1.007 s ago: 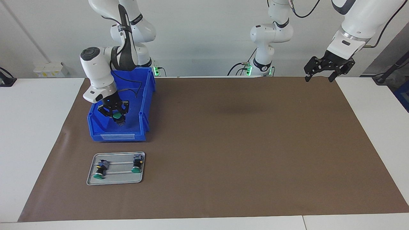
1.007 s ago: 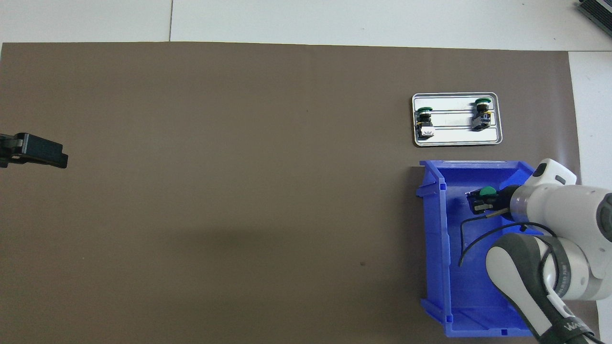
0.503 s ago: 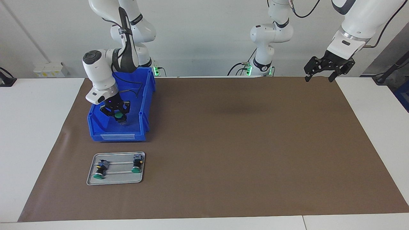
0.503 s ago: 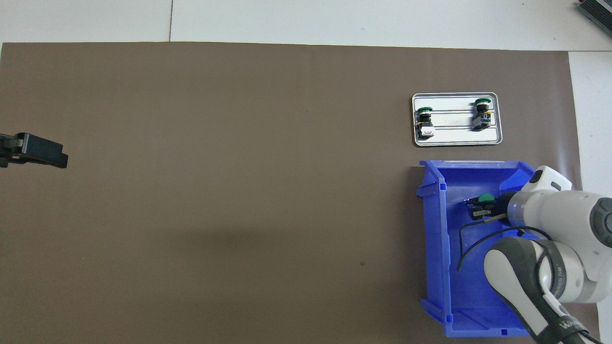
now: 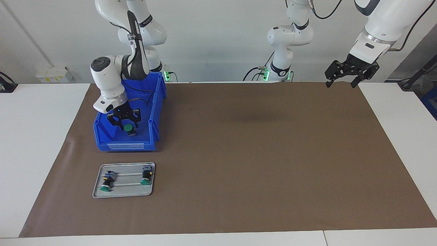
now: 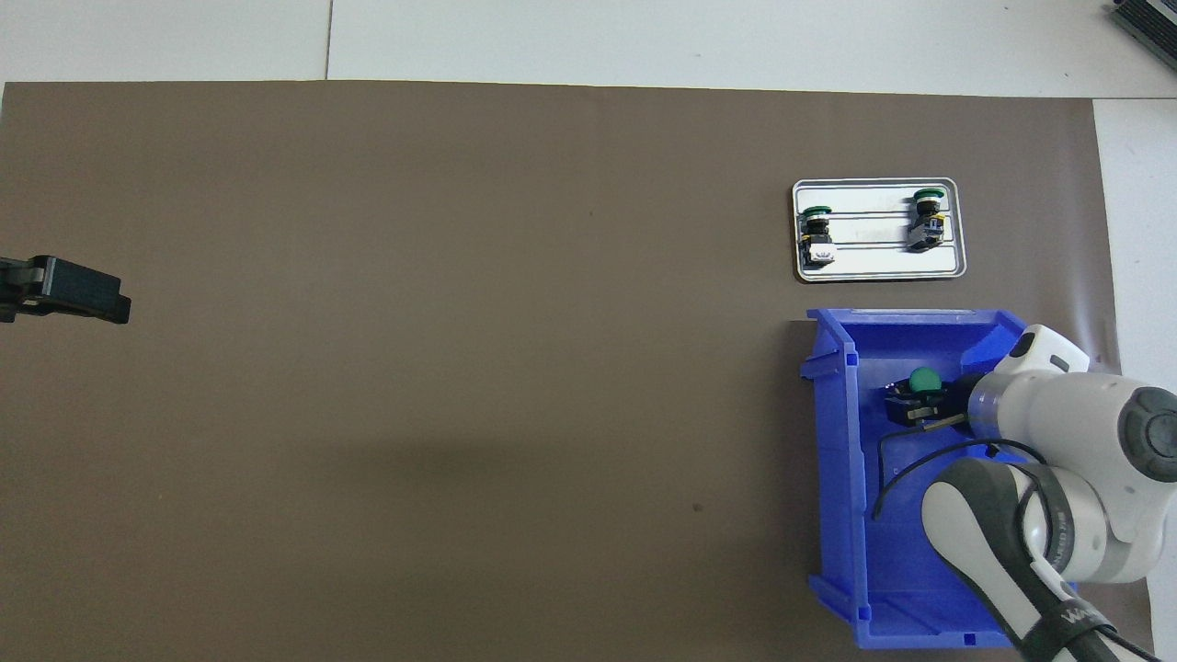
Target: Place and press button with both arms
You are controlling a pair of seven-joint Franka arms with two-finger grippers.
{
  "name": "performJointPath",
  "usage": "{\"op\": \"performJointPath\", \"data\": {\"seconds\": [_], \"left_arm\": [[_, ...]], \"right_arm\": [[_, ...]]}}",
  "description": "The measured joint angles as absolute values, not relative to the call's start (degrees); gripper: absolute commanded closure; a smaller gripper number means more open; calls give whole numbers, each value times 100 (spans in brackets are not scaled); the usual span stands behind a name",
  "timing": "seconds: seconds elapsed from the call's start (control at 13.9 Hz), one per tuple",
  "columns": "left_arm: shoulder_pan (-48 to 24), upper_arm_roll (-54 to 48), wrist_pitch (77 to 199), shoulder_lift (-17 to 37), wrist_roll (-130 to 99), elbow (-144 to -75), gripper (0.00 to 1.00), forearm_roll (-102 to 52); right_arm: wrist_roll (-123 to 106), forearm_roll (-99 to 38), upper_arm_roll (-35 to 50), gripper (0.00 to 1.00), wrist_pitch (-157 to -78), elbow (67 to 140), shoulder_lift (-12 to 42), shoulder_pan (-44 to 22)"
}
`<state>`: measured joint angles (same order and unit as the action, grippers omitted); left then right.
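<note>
The button (image 5: 128, 128), green cap up, rests on the floor of the blue bin (image 5: 126, 146); in the overhead view its cap (image 6: 923, 378) shows just past the fingers. My right gripper (image 5: 125, 123) is down inside the bin right above it, fingers spread apart, tips either side of the cap. Whether they still touch it I cannot tell. My left gripper (image 5: 341, 83) hangs open and empty in the air over the mat's corner at the left arm's end, waiting.
A small metal tray (image 5: 123, 195) lies on the brown mat, farther from the robots than the bin, with two other green-capped switches (image 5: 106, 182) (image 5: 146, 177) lying on it. The bin's walls (image 6: 832, 441) surround the right gripper.
The right gripper was shut on the button and has spread its fingers; the button now sits lower, on the bin floor. The wrist shifted slightly. The left arm has not moved.
</note>
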<state>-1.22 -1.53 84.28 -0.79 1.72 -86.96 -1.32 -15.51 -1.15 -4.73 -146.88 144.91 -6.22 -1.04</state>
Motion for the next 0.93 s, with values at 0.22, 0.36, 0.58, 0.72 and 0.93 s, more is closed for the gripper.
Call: {"op": "performJointPath", "data": {"seconds": [0.22,0.36,0.58,0.72,0.93], "left_arm": [[-122,-153,8428,-79,172,-8696,0,-132],[-122,-153,8428,-79,172,-8696,0,-132],[-122,-153,8428,-79,172,-8696,0,-132],[-122,-153,8428,-79,172,-8696,0,-132],[-122,-153,8428,-79,172,-8696,0,-132]], "right_arm": [[-1177,-116,-470,0,-14323,14175,-725,-109],[-816,-116,-452,0,-13563,13580,-809,-118],[-322,-116,-403,0,-12752,12779,-839,-131],[-87,-116,-382,0,-12437,12421,-835,-134],[297,-116,-376,0,-11855,11854,-829,-134]]}}
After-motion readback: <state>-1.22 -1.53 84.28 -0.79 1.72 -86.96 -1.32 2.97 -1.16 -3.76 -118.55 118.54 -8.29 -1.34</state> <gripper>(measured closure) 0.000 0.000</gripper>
